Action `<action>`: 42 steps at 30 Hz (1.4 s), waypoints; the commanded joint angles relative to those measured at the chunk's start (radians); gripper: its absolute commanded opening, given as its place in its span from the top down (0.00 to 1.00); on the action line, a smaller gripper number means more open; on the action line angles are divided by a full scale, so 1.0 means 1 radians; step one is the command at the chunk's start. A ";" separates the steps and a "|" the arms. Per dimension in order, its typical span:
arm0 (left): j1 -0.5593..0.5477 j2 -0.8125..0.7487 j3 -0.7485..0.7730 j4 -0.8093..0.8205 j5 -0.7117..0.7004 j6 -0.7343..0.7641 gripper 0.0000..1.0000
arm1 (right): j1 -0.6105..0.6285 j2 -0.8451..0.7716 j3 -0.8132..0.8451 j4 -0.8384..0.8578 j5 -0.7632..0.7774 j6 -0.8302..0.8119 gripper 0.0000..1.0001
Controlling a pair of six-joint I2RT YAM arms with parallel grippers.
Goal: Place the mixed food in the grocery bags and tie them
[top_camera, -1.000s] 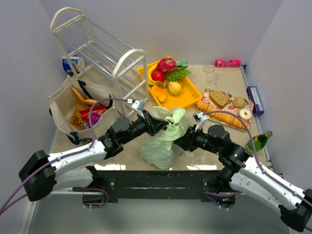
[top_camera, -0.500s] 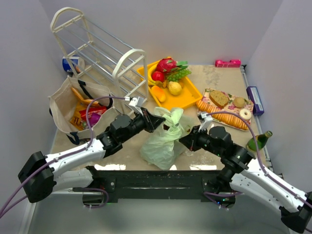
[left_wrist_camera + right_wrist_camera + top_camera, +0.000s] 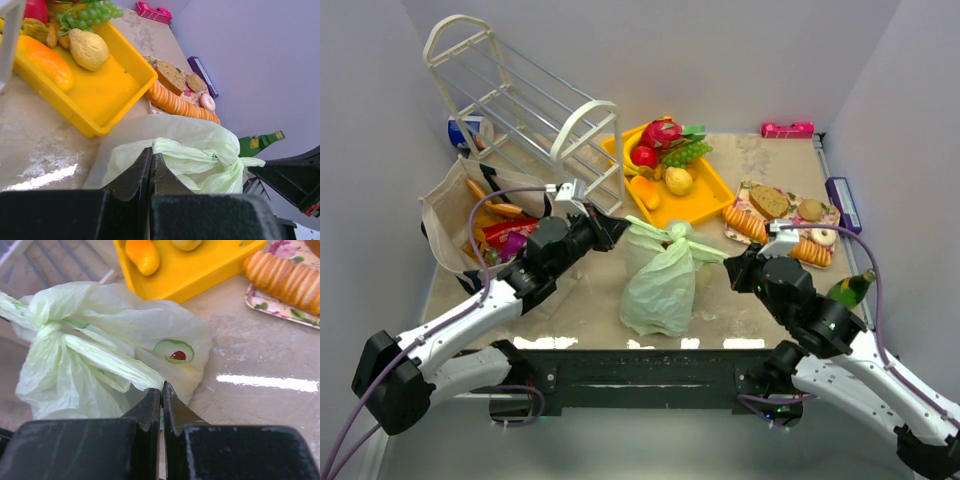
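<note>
your left gripper [image 3: 612,226] at 9 o'clock and right gripper [image 3: 732,268] at 3, both clamped on the pale-green bag [image 3: 660,290] handles, have pulled apart, so the knot [image 3: 672,236] looks cinched.

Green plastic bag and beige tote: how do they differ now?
The green plastic bag is knotted shut; the beige tote gapes open, snack packets showing. The green bag is thin, crinkled; the tote looks stiff. The left claw and right claw pinch the green bag's handles; no claw holds the tote. Both sit on the table.
</note>
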 commanded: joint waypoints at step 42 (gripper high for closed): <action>0.202 -0.510 -0.047 -0.575 -0.248 0.164 1.00 | -0.583 0.377 0.031 0.321 -0.163 -0.212 1.00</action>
